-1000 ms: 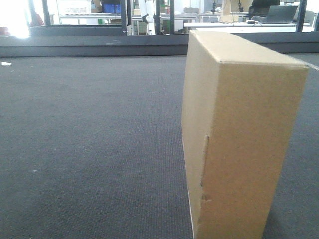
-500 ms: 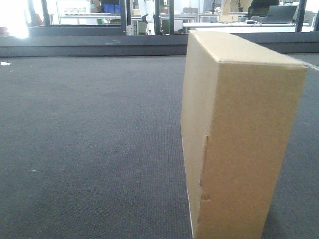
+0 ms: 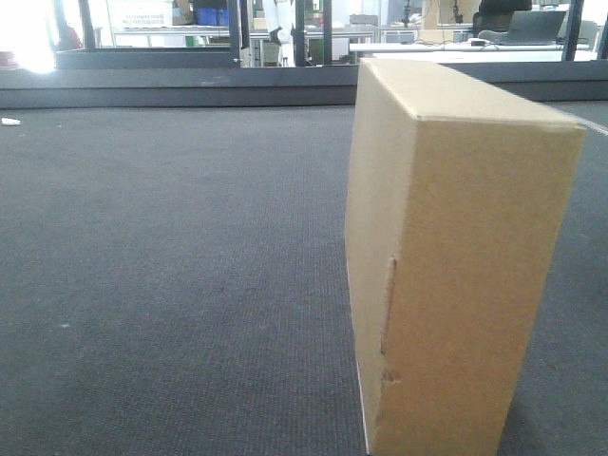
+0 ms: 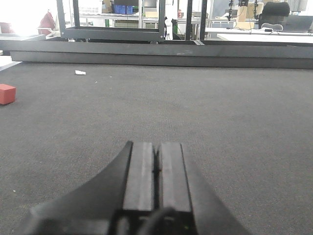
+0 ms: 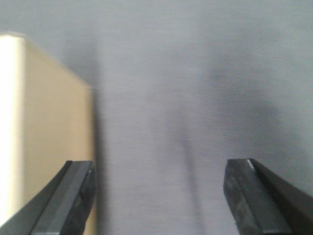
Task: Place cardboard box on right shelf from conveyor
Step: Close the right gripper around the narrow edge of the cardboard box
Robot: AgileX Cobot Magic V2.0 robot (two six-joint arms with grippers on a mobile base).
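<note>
**Box on edge on the belt, both my tools bare**

My left tool (image 4: pixel 157 147) is pressed closed, pads together, low over the conveyor (image 4: pixel 234 112). My right tool (image 5: pixel 160 169) is spread wide with only belt between its fingers. The cardboard box (image 5: pixel 49 127) sits at the left of that view, by one finger; I cannot tell whether they touch. It stands upright on a narrow side on the belt. Farther out lie a small red block (image 4: pixel 7 93) and a white scrap (image 4: pixel 80 72), then the dark edge frame (image 4: pixel 156 49).
</note>
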